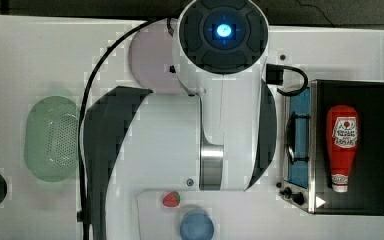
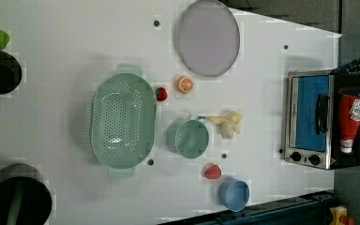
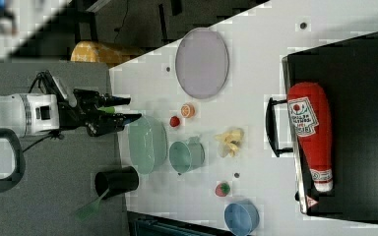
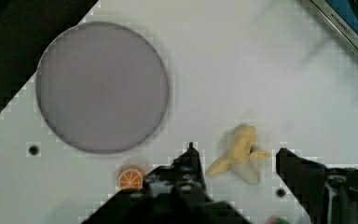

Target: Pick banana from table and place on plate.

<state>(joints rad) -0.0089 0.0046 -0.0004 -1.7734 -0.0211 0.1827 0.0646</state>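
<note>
Black pincer [image 4: 235, 163] hangs wide open and empty above the white surface [image 4: 242, 70], its fingers framing the pale yellow banana [image 4: 237, 154] lying there, apart from the lilac-grey plate [image 4: 102, 86] and orange slice [image 4: 131, 178].

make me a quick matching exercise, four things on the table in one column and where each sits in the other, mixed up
Things:
1. banana
2. orange slice
3. ketchup bottle
4. blue cup

Places:
A. lying on top of the toy oven
B. beside a strawberry, near the table edge
C. just below the plate in the left view
D. between the teal cup and the oven

Pairs: 1-D, 2-C, 3-A, 4-B
</note>
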